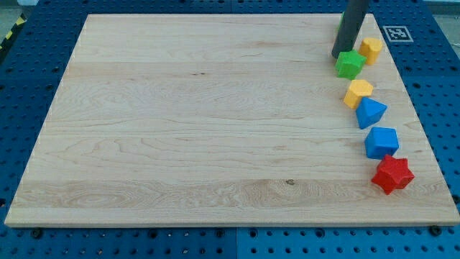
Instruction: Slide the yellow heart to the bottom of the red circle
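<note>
Two yellow blocks lie near the board's right edge. One [371, 49] is at the view's top right, the other [357, 93] a little lower; the upper one is heart-shaped. No red circle shows; the only red block in view is a red star [392, 174] at the lower right. My tip [336, 56] is at the top right, touching or just off the upper left side of a green block [350, 65]. That block lies between the two yellow blocks. The rod rises from the tip out of the view's top.
A blue triangle-like block [371, 112] and a blue cube-like block [381, 142] lie in the right-hand column between the lower yellow block and the red star. The wooden board [201, 129] rests on a blue perforated table. A marker tag [396, 33] is off the top right corner.
</note>
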Motion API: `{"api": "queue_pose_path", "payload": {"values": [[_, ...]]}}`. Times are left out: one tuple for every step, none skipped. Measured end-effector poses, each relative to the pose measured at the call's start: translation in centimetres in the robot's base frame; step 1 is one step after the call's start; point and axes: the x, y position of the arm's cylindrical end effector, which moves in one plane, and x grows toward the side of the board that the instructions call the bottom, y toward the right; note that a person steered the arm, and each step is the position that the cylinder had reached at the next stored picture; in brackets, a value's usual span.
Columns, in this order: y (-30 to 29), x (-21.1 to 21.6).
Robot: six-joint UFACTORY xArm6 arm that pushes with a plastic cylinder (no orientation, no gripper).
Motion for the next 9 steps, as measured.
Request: {"api": "queue_pose_path", "payload": {"values": [[0.3, 1.2], [0.3, 1.3], [-0.7, 1.5], [-2.2, 1.6], [-4.2, 0.2], [-5.3, -4.5], [-4.0, -11.7], [-2.3, -13.1], [3.6, -13.1]]}}
